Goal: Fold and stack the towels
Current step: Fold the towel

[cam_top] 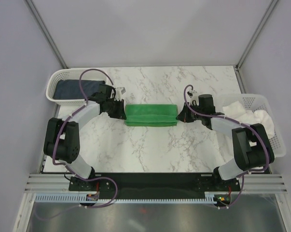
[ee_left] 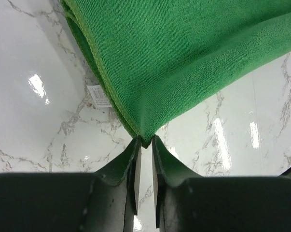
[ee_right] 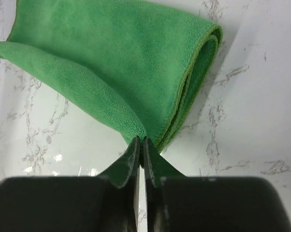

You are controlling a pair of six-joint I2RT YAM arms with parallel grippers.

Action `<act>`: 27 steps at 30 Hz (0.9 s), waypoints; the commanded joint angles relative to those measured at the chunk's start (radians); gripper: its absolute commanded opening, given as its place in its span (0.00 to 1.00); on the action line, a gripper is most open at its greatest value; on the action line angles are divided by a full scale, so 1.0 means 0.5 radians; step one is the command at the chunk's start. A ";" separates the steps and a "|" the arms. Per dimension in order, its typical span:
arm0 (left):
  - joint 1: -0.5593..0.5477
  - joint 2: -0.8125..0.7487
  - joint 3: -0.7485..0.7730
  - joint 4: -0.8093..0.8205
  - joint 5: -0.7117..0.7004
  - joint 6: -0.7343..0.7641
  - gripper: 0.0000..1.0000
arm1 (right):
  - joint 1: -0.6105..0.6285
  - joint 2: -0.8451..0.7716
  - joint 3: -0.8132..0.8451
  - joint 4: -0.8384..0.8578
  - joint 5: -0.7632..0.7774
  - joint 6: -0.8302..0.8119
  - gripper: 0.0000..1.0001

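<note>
Marble table (cam_top: pixel 150 150); arms stretched inward, jaws pinching green towel (cam_top: pixel 150 115) (corners).

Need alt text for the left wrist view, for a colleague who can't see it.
The left gripper pinches a corner of a folded green towel, which fans out across the top. A white label shows at its left edge, over the marble table.

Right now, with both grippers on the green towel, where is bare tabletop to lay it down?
Widest bare marble: between green towel and arm bases. A smaller strip lies behind the towel, between left basket and right basket. Crowded: both towel ends, where left gripper and right gripper pinch it.
</note>
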 commanded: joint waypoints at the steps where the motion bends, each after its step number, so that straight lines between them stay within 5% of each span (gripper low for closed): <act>1: -0.012 -0.084 -0.028 0.013 -0.027 -0.026 0.22 | 0.008 -0.028 -0.034 0.080 -0.024 0.017 0.14; 9: -0.021 -0.182 -0.007 -0.131 -0.140 0.007 0.34 | 0.029 -0.132 -0.059 -0.088 0.047 0.081 0.38; 14: -0.021 -0.293 0.097 -0.171 -0.272 -0.042 0.43 | 0.026 -0.282 0.064 -0.337 0.179 0.167 0.45; 19: -0.055 -0.189 0.174 -0.036 0.040 -0.219 0.42 | 0.036 -0.163 0.294 -0.478 0.192 0.296 0.41; 27: -0.061 0.094 0.046 0.120 -0.085 -0.437 0.41 | 0.039 0.214 0.169 -0.150 0.017 0.459 0.33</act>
